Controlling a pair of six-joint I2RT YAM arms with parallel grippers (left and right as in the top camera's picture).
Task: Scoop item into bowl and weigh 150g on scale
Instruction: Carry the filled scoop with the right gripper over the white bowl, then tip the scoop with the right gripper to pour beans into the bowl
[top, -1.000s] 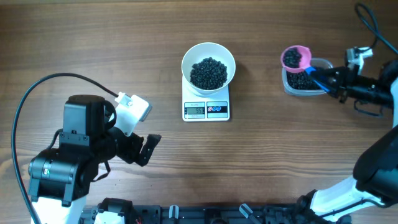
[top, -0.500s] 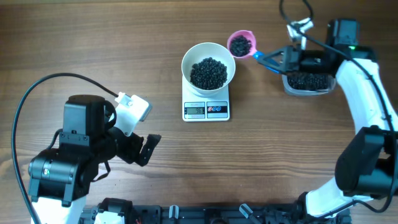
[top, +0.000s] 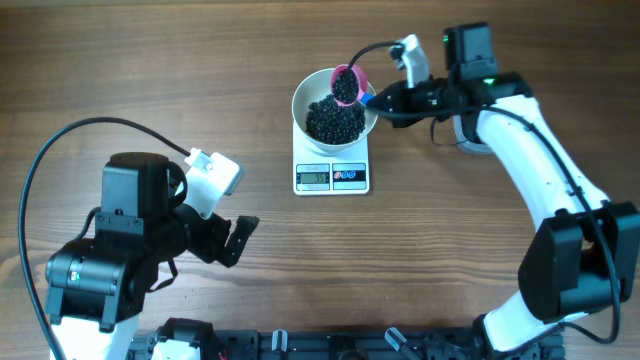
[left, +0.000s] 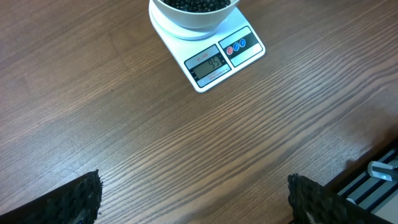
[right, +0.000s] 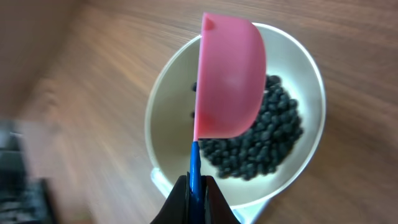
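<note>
The white bowl stands on the white scale and holds a heap of the black pellets. My right gripper is shut on the blue handle of a pink scoop. The scoop hangs tilted over the bowl's right rim with pellets in it. In the right wrist view the scoop shows its outer wall above the pellets. My left gripper stands open over bare wood, well in front of the scale, with nothing between its fingers.
A clear tub lies to the right of the scale, mostly hidden under my right arm. A black rail runs along the table's near edge. The left arm's cable loops over the left side.
My right arm has swung left from the tub, carrying the loaded scoop to the bowl, and tipped it over the rim. The left arm has not moved.
</note>
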